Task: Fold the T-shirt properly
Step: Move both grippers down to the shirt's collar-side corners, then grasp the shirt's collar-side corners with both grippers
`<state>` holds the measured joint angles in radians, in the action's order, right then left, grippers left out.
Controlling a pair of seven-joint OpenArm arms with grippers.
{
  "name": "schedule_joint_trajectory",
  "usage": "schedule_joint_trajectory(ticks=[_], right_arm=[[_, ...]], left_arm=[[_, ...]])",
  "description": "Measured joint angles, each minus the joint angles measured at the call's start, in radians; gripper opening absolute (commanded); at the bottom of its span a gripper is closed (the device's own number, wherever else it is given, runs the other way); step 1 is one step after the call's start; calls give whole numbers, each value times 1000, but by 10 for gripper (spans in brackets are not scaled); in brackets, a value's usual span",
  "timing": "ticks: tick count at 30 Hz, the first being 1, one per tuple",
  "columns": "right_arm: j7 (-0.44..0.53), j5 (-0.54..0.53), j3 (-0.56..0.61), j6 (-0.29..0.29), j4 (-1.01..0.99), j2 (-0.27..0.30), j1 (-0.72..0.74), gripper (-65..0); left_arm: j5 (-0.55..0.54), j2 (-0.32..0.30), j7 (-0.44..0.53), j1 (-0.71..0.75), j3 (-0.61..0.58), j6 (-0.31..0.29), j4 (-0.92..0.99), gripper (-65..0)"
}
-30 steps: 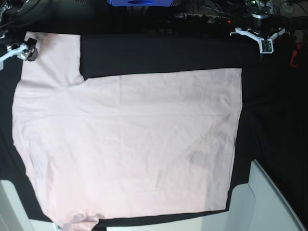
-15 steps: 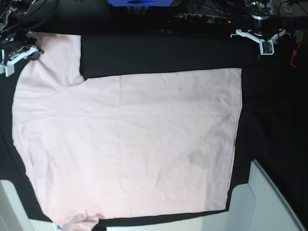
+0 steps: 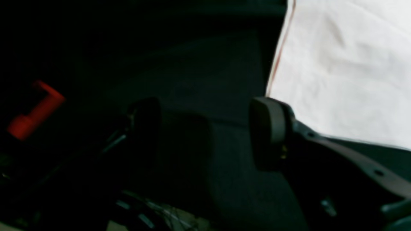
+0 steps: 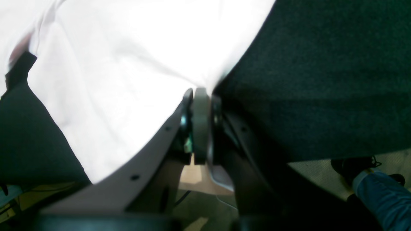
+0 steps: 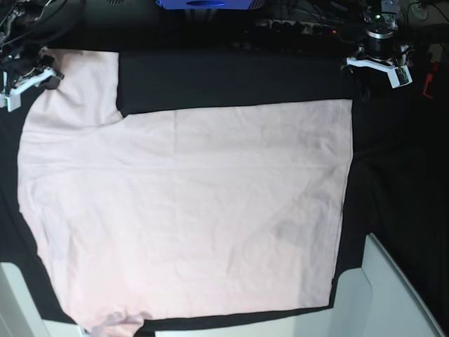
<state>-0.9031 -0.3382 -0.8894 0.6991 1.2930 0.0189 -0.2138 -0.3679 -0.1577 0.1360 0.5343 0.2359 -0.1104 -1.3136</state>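
Base view cuts off my T-shirt (image 5: 189,210) at the bottom edge, where one sleeve runs out of frame, and the arms themselves are mostly lost in the dark clutter along the top. What I can see is the pale pink tee spread flat, plain side up, on the black table cloth (image 5: 231,77), its hem toward the right and the other sleeve reaching to the upper left corner. I see no lettering or print on the upward face.

My right gripper (image 5: 48,76) sits at that upper left sleeve. Through the right wrist camera the right gripper's (image 4: 200,93) fingers are pressed together, and the cloth edge of the tee (image 4: 128,64) meets them right at the tips; it looks pinched there, though the blown-out white fabric and blur keep me from seeing the bite itself. Below the table edge I make out floor and a shoe with a jeans leg (image 4: 379,189), cut off at the frame corner.

My left gripper (image 5: 382,67) hangs over bare black cloth just beyond the hem corner. The left wrist picture is very dark: the left gripper's (image 3: 205,128) pads stand apart with nothing between them, one pad (image 3: 268,131) visible, the other nearly swallowed by shadow. The tee's hem (image 3: 346,70) lies just past that pad, and a blurred red object (image 3: 35,110) shows at the left that I can't identify.

No containers show in any view.
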Motion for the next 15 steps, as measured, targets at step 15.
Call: schedule_joint_trajectory(ticks=[15], right_arm=[[2, 0, 0, 1, 0, 3, 0, -650]], left_arm=[[-234, -72, 11, -29, -204, -19, 25, -207]])
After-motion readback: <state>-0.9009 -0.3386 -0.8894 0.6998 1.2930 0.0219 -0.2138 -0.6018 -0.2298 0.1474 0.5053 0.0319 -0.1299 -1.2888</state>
